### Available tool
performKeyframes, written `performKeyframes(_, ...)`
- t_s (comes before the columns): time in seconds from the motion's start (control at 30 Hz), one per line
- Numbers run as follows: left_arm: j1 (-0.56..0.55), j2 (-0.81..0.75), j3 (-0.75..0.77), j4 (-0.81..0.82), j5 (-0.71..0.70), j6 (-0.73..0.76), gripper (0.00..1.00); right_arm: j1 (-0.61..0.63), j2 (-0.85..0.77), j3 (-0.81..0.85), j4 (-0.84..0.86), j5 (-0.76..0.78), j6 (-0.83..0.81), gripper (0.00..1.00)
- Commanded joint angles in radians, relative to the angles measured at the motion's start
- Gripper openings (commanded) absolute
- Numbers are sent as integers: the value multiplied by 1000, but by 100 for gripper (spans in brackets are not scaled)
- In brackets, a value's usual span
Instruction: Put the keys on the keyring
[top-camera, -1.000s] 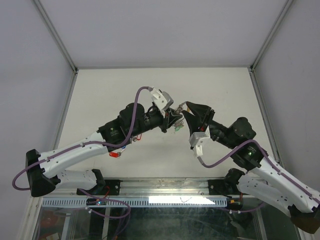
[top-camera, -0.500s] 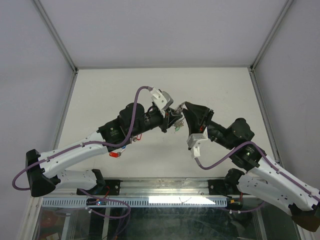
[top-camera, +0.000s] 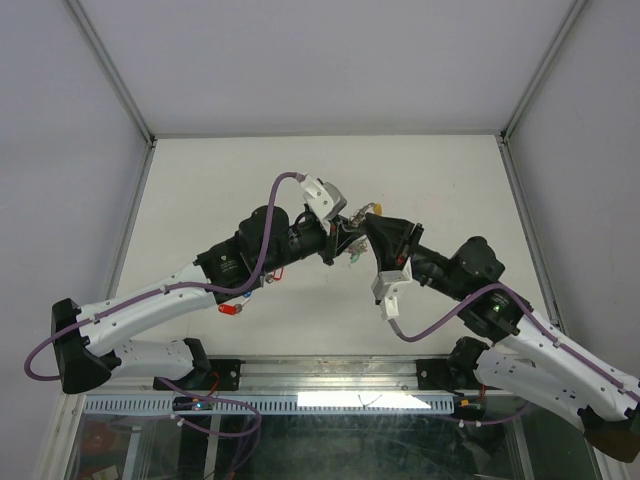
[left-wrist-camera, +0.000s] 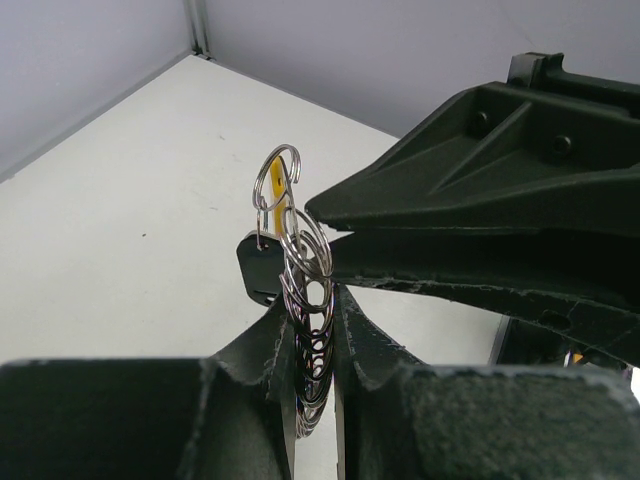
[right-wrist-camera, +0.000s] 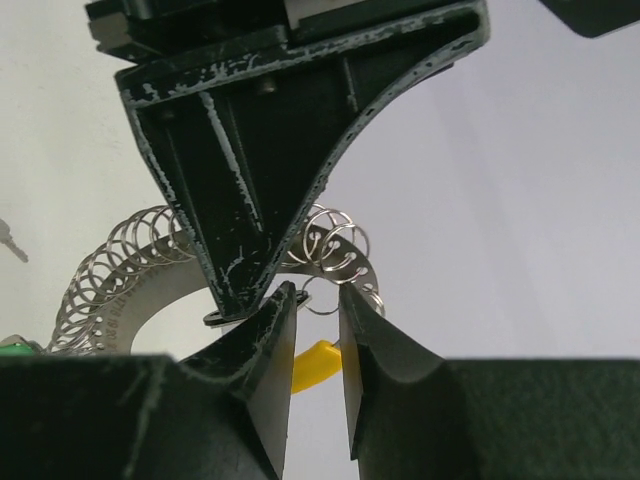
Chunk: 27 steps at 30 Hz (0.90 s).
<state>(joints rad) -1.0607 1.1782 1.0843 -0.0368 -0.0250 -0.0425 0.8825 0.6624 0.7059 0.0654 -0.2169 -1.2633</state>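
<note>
My left gripper (top-camera: 343, 238) (left-wrist-camera: 312, 295) is shut on a curved metal strip (right-wrist-camera: 120, 300) strung with several small silver keyrings (left-wrist-camera: 305, 250). One keyring (left-wrist-camera: 277, 180) stands out above the bundle, with a yellow tag (left-wrist-camera: 268, 192) behind it. My right gripper (top-camera: 368, 222) (right-wrist-camera: 318, 300) meets the left one tip to tip. Its fingers stand a narrow gap apart with the yellow-tagged key (right-wrist-camera: 315, 362) across that gap and a small ring (right-wrist-camera: 322, 300) at the tips. A green tag (top-camera: 355, 258) hangs just below the grippers.
A red-tagged key (top-camera: 232, 309) and a blue-tagged one (top-camera: 262, 284) lie on the white table (top-camera: 220, 190) beside the left arm. Another small key (right-wrist-camera: 10, 240) lies on the table. Grey walls close the table on three sides.
My right gripper has moved a little left and forward, closer against the left gripper, and the yellow tag now shows above it. The left arm has held still.
</note>
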Motion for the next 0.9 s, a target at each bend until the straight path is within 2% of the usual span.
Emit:
performKeyframes(0.0, -5, -6, 49, 44, -4, -11, 0, 9, -1, 45, -28, -12, -11, 26)
performKeyframes(0.33, -5, 1, 48, 44, -4, -13, 0, 12, -11, 63, -32, -7, -8, 24)
performKeyframes(0.87, -6, 20, 55, 40, -8, -16, 0, 13, -33, 107, -149, 12, -27, 26)
